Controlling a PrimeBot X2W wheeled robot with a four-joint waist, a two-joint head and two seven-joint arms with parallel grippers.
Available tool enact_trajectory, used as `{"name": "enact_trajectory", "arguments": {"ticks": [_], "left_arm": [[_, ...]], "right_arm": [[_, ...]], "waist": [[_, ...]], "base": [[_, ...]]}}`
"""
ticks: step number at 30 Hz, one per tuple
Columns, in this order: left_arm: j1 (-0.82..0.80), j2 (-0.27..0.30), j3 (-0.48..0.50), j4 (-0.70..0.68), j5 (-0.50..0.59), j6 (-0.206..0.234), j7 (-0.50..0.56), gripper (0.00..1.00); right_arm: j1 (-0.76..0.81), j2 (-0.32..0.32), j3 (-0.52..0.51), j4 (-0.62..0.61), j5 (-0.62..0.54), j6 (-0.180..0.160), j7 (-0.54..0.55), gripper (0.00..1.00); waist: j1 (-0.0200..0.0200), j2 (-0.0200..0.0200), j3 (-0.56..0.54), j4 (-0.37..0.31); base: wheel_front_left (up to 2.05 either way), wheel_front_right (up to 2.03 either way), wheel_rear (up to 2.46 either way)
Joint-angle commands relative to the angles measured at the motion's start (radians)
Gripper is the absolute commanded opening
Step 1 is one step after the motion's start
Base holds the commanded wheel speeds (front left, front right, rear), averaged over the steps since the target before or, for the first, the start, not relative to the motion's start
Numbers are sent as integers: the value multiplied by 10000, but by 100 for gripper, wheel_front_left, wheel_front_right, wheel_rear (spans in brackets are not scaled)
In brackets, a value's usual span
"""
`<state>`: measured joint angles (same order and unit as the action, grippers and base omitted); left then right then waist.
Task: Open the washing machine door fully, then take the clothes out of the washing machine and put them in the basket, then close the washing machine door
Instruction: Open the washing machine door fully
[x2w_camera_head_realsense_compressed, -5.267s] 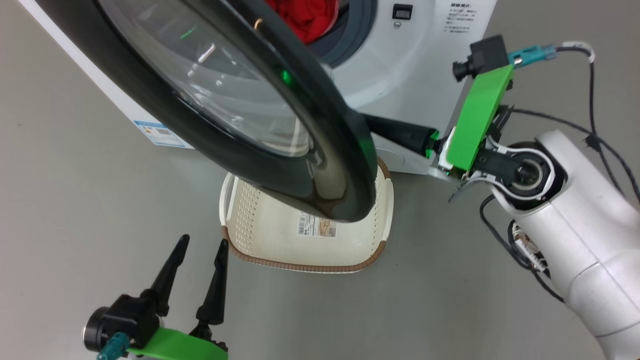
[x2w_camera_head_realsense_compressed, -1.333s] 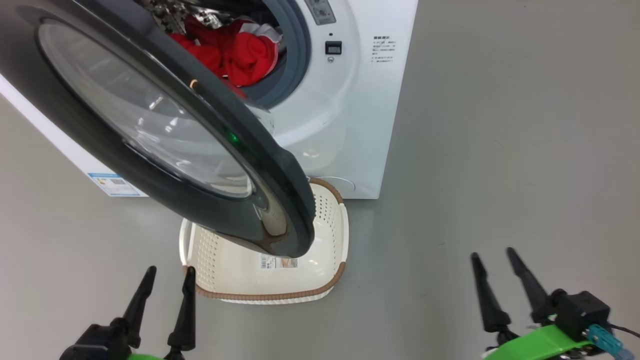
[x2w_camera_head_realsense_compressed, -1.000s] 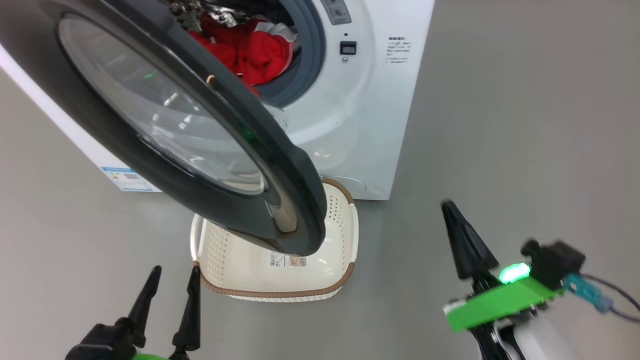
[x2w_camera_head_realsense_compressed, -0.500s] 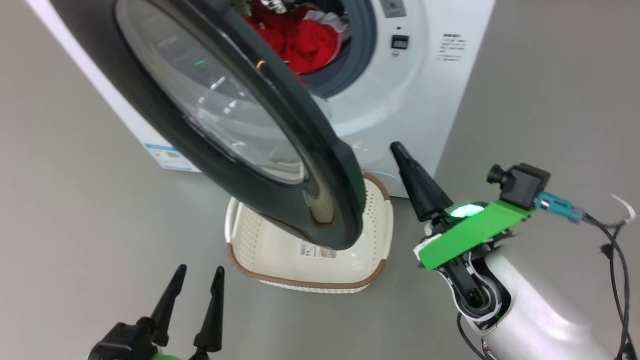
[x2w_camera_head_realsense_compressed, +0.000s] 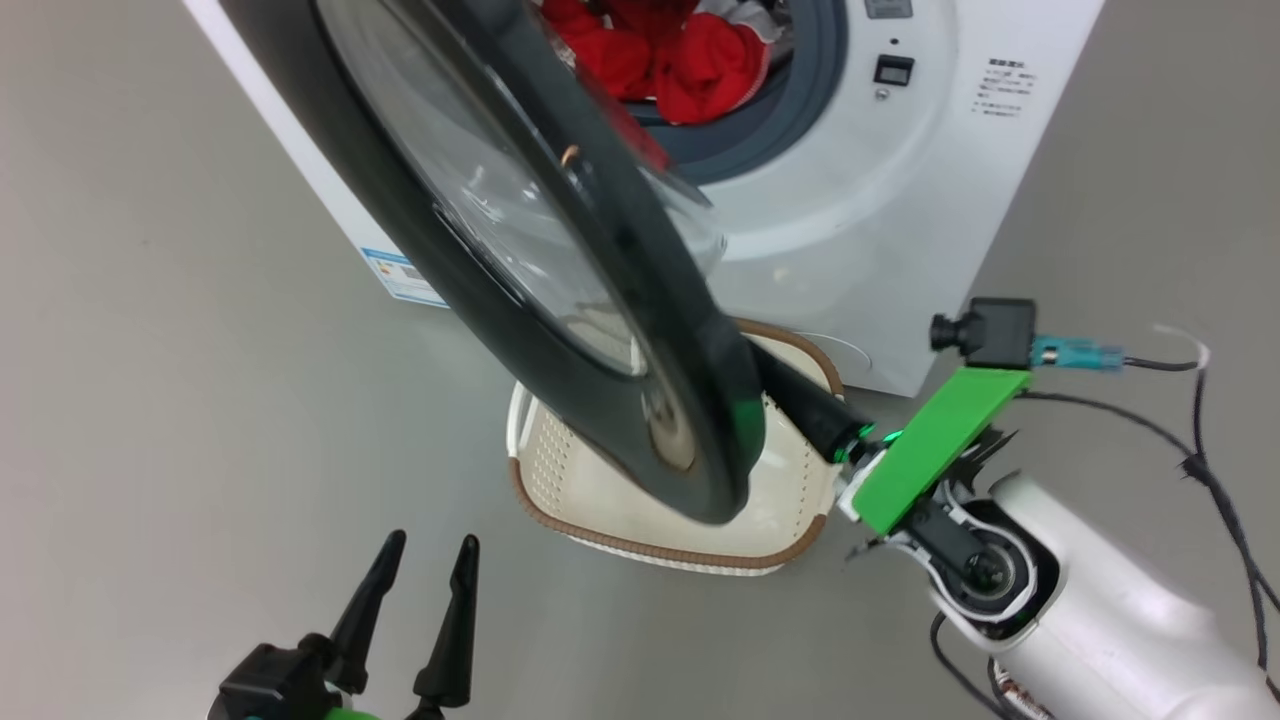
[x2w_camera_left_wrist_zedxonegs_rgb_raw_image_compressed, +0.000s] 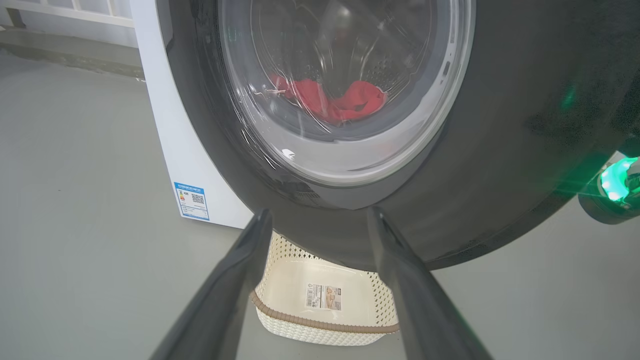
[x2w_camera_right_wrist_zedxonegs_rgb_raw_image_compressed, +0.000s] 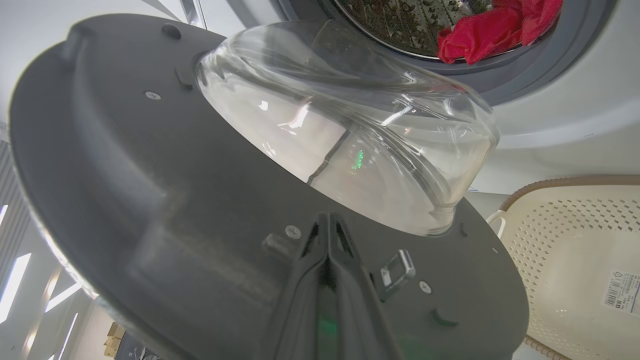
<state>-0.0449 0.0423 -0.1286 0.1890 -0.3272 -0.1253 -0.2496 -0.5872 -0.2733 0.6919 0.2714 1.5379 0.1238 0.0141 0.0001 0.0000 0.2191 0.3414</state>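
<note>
Head cam looks down on washing machine door (x2w_camera_head_realsense_compressed: 690, 380); left wrist faces its front, right wrist its back, seemingly close; basket (x2w_camera_head_realsense_compressed: 650, 546) shared.

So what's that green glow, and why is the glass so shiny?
Head view: a green lamp glints off the washing machine door; left wrist view: that lamp glows blurred at the right edge; right wrist view: white glare streaks the glass.

In the head view the washing machine door (x2w_camera_head_realsense_compressed: 690, 330) hides the fingertips of the right gripper (x2w_camera_right_wrist_zedxonegs_rgb_raw_image_compressed: 327, 222) and much of the basket (x2w_camera_head_realsense_compressed: 680, 552) (its label too). That view's top edge cuts off the washing machine (x2w_camera_head_realsense_compressed: 880, 230) and the clothes (x2w_camera_head_realsense_compressed: 700, 70). The printed text (x2w_camera_head_realsense_compressed: 1003, 85) on its front is too small to read.
</note>
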Motion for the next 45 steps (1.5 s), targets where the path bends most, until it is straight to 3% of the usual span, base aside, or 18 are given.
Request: {"name": "enact_trajectory", "arguments": {"ticks": [1,19,31,41,45], "left_arm": [[-187,81,290,-237,-46,-54,-122,100],[520,80,558,-66,252,-54,-122,100],[802,80,1182,-443,148,49,-122,100],[837,80,1215,-503,133,77,-122,100],[820,80,1174,-447,173,52,-122,100]], "right_arm": [[90,243,264,-433,147,69,161,0],[1095,862,961,-913,438,69,553,0],[642,1634,1306,-597,402,69,1014,0],[691,1617,1262,-403,206,69,769,0],[835,1436,1181,-223,106,69,415,42]], "waist": [[0,0,-133,151],[0,0,-1200,1710],[0,0,-1194,1877],[0,0,-1275,1833],[0,0,-1343,1782]], "base": [[0,0,0],[0,0,0],[0,0,0],[0,0,0],[0,0,0]]}}
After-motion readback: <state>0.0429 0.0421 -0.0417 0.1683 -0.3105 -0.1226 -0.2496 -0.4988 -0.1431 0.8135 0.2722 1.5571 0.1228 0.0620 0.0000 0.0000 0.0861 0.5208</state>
